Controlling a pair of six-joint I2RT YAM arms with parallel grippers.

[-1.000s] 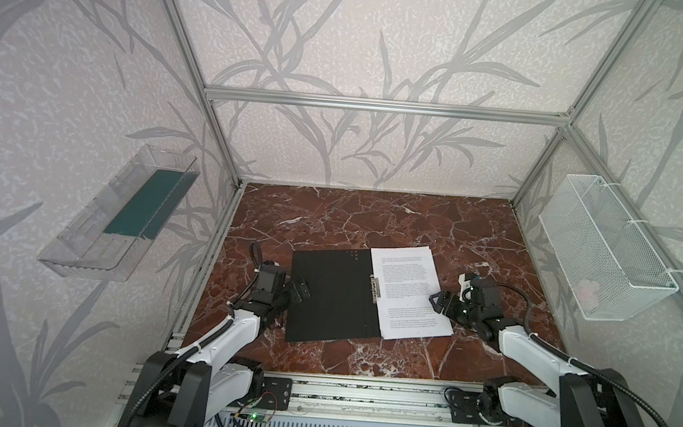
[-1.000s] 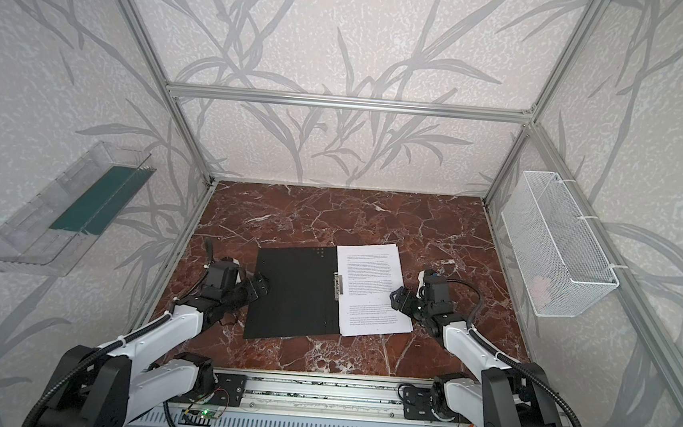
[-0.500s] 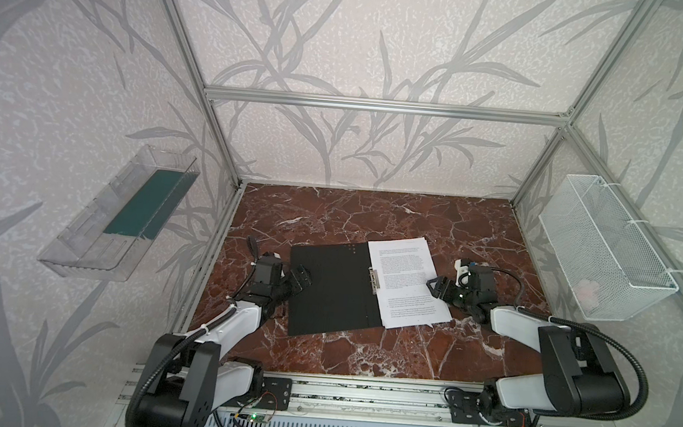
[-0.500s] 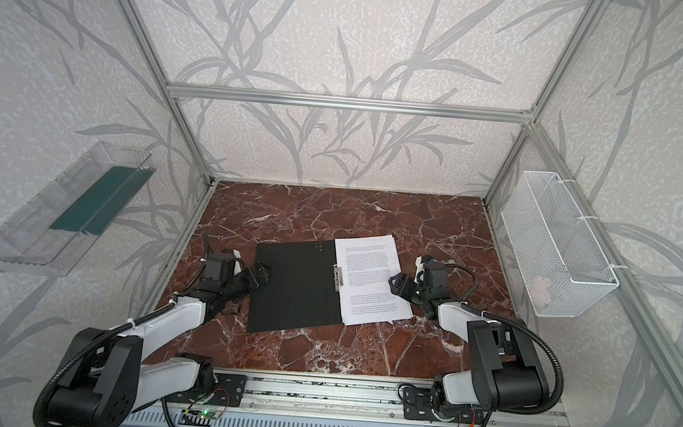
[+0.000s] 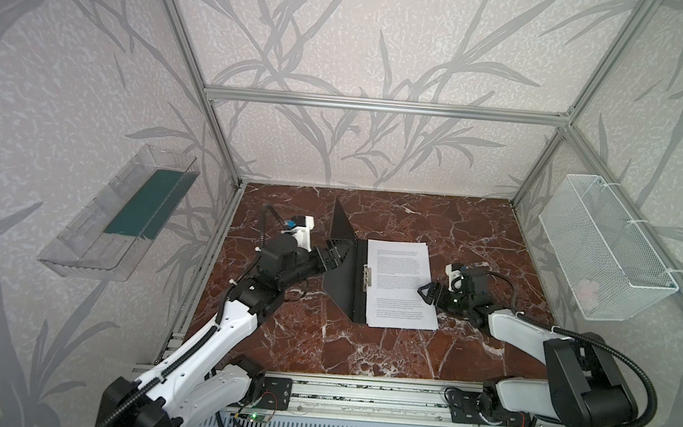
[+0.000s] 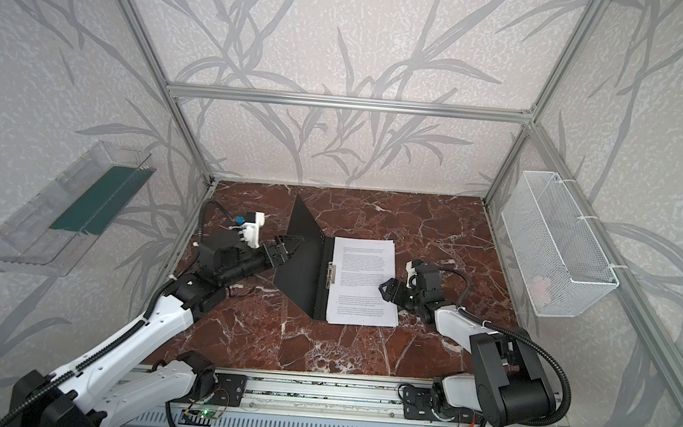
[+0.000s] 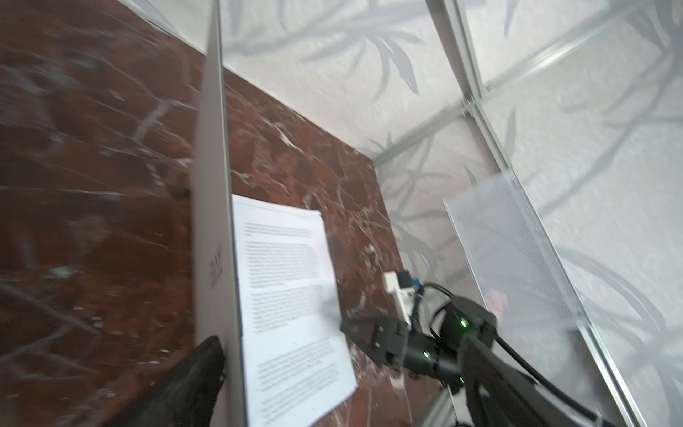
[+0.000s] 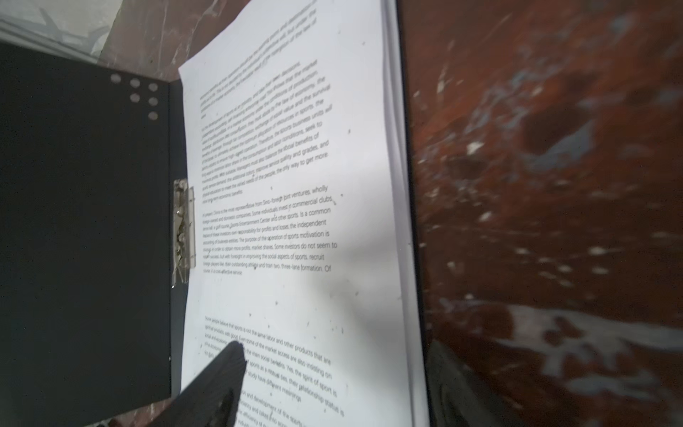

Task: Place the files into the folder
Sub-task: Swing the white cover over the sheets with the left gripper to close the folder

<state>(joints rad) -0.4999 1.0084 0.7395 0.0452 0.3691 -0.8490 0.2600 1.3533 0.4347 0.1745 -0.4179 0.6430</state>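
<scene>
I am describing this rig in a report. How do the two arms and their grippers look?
The left arm and right arm have white shells, black joints and black ribbed cable hoses. The left gripper and right gripper are black with triangular fingers; a white camera mount with a blue part sits on each wrist.

Leaf-print walls, alu frame, red marble floor; clear tray + wire basket wall-mounted.
</scene>
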